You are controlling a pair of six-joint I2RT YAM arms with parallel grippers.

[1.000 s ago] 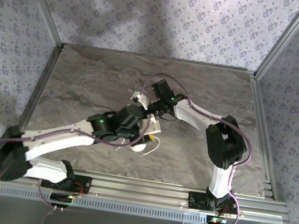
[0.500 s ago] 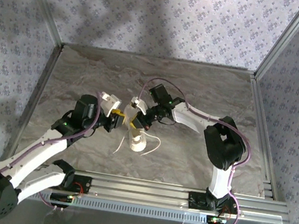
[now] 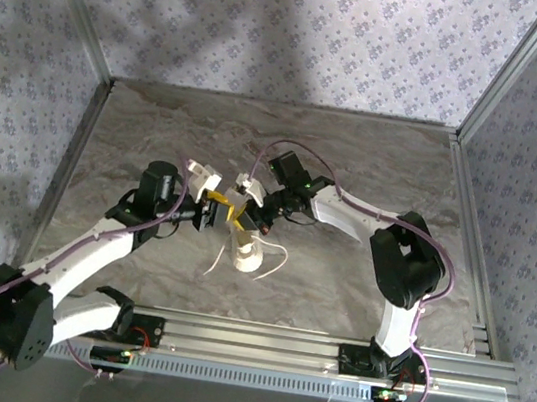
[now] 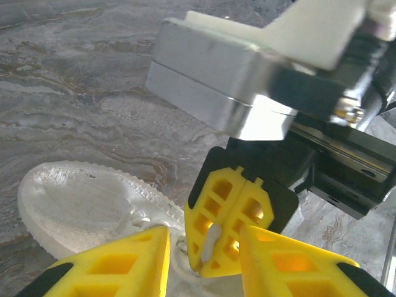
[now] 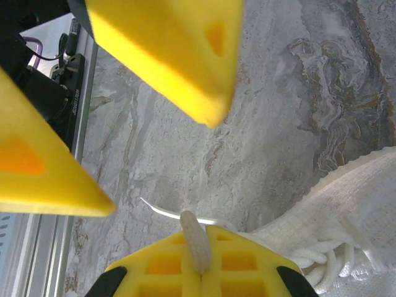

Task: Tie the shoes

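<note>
The shoe (image 3: 245, 254) is a small white sneaker on the marble table, toe away from the arm bases, and its ridged sole (image 4: 80, 201) shows in the left wrist view. My right gripper (image 3: 244, 215) is shut on a white lace (image 5: 195, 240) just above the shoe. The lace end sticks out between its yellow fingertips (image 4: 238, 213). My left gripper (image 3: 217, 213) is open and faces the right one from the left. Its two yellow fingers (image 4: 117, 263) stand on either side of the right gripper's tips. Loose lace (image 3: 276, 259) trails on the table to the shoe's right.
The table (image 3: 157, 134) is grey marble with patterned walls on three sides. An aluminium rail (image 3: 258, 339) runs along the near edge by the arm bases. A purple cable (image 3: 287, 147) loops over the right wrist. Open floor lies behind and to both sides of the shoe.
The left arm drew back to the left from over the shoe and now faces the right gripper. The right gripper barely moved, still shut.
</note>
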